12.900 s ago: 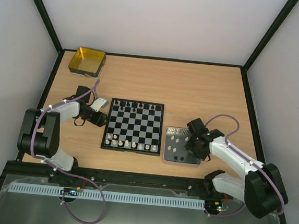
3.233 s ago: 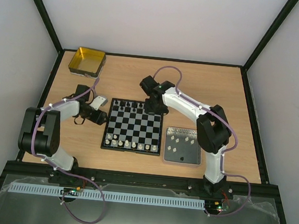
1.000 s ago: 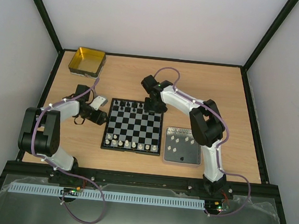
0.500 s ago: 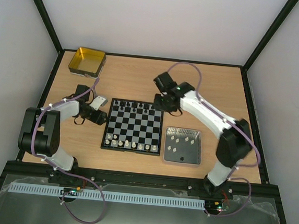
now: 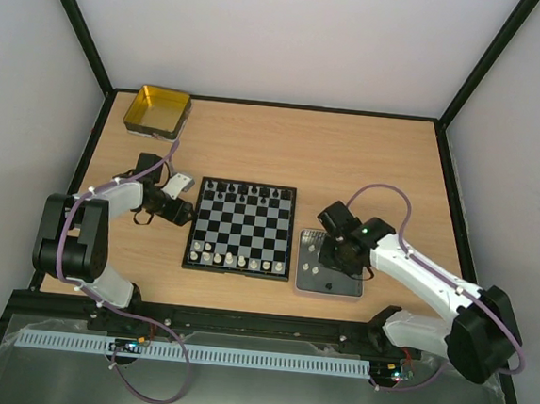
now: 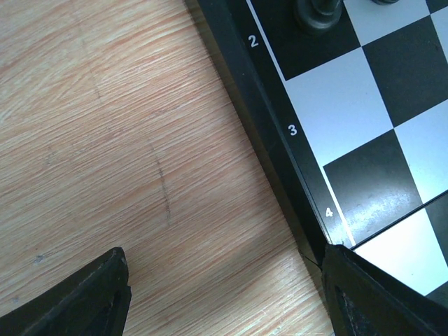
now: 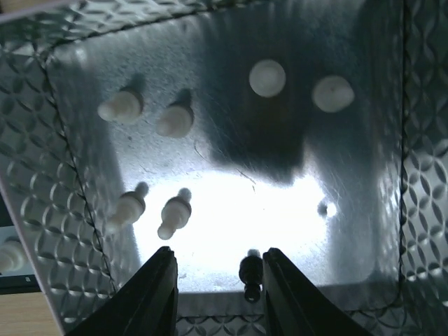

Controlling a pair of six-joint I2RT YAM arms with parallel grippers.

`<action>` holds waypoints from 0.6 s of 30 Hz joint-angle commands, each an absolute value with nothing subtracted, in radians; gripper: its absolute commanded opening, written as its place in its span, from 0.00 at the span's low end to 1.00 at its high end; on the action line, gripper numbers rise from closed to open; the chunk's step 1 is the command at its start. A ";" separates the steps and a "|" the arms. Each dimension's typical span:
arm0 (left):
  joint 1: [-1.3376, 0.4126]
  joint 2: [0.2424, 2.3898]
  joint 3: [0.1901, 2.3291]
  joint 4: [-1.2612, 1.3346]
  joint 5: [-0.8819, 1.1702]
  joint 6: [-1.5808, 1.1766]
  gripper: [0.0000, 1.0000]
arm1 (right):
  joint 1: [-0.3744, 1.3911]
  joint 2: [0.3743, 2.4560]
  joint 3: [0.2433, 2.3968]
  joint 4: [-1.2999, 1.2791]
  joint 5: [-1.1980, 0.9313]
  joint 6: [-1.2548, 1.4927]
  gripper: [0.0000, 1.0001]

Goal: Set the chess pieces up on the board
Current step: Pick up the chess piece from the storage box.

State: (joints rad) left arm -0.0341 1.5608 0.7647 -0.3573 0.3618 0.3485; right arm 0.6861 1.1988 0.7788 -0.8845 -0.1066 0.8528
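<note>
The chess pieces (image 5: 237, 257) stand in rows along the far and near edges of the board (image 5: 241, 226). More cream ones and a black one (image 7: 250, 269) lie in the tray (image 5: 305, 288) just right of the board. The right gripper (image 7: 218, 253) hangs over that tray, jaws apart around the black one. The left gripper (image 6: 222, 252), spread wide, sits at the board's left edge.

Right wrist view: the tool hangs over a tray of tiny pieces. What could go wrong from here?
1. The black piece sits off-centre between the fingers of the open right tool, close to one finger and to the tray wall. Closing might tip or push it rather than pinch it.
2. Two white pieces lie near the other finger; coming down could knock them over.
</note>
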 commanded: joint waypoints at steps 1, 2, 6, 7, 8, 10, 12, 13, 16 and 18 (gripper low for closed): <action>-0.038 1.559 0.759 -0.372 0.359 0.350 0.75 | 0.681 1.149 0.710 -0.864 -0.132 0.918 0.33; -0.037 1.562 0.758 -0.375 0.359 0.350 0.75 | 0.681 1.145 0.691 -0.852 -0.145 0.920 0.33; -0.037 1.562 0.758 -0.375 0.354 0.350 0.75 | 0.681 1.135 0.633 -0.811 -0.167 0.924 0.34; -0.038 1.562 0.758 -0.374 0.353 0.349 0.75 | 0.681 1.132 0.624 -0.805 -0.170 0.925 0.34; -0.038 1.562 0.757 -0.373 0.351 0.348 0.75 | 0.681 1.130 0.616 -0.803 -0.173 0.925 0.34; -0.038 1.565 0.757 -0.373 0.349 0.347 0.75 | 0.681 1.125 0.599 -0.795 -0.182 0.926 0.34; -0.038 1.568 0.758 -0.374 0.348 0.347 0.76 | 0.681 1.122 0.581 -0.786 -0.192 0.926 0.34; -0.038 1.570 0.759 -0.374 0.348 0.347 0.75 | 0.681 1.121 0.576 -0.781 -0.196 0.925 0.34; -0.038 1.572 0.760 -0.375 0.347 0.347 0.75 | 0.681 1.119 0.564 -0.771 -0.202 0.924 0.32; -0.038 1.572 0.759 -0.374 0.347 0.347 0.75 | 0.680 1.120 0.561 -0.767 -0.203 0.922 0.31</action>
State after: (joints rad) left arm -0.0341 1.5612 0.7647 -0.3573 0.3550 0.3477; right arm 0.6861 1.1385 0.5758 -0.7895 -0.1989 0.9100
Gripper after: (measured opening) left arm 0.755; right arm 0.320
